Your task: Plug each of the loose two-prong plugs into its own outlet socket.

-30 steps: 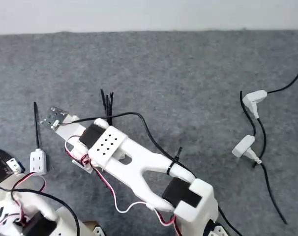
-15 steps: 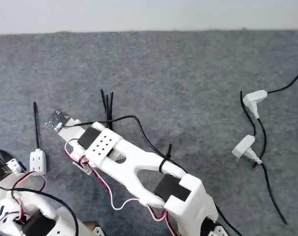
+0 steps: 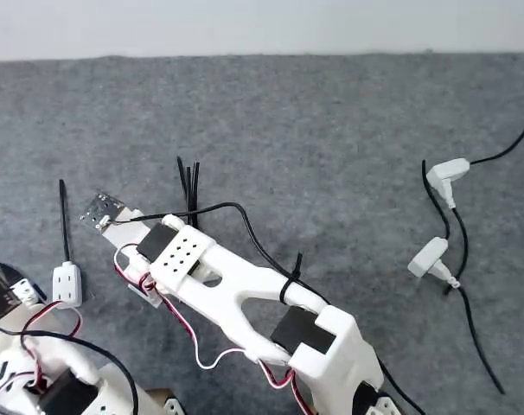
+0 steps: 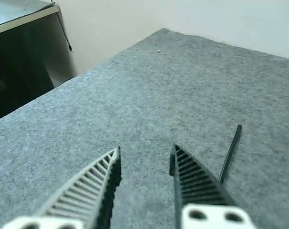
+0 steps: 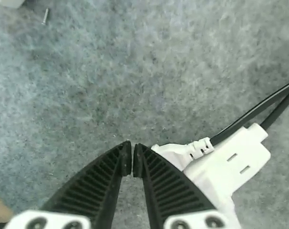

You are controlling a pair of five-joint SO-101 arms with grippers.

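Room: open bench [image 3: 314, 121] surrounds far plug [image 3: 446, 175] and near plug [image 3: 429, 257], well right of your arms.
Left tool [image 4: 147, 151]: gaping, empty, over bare bench near its edge.
Right tool [image 5: 132, 144]: closed on nothing, just beside white plug [image 5: 180, 151] touching socket [image 5: 240, 157].

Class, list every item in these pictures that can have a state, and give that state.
Left gripper: fingers open, empty.
Right gripper: fingers shut, nothing between them.
Socket block: lying flat, visible slots empty, unheld.
Corded plug: lying against the socket block, unheld; seating cannot be told.
Small outlet: lying flat, unheld.
Upper connector: lying loose, unheld.
Lower connector: lying loose, apart from the upper one.
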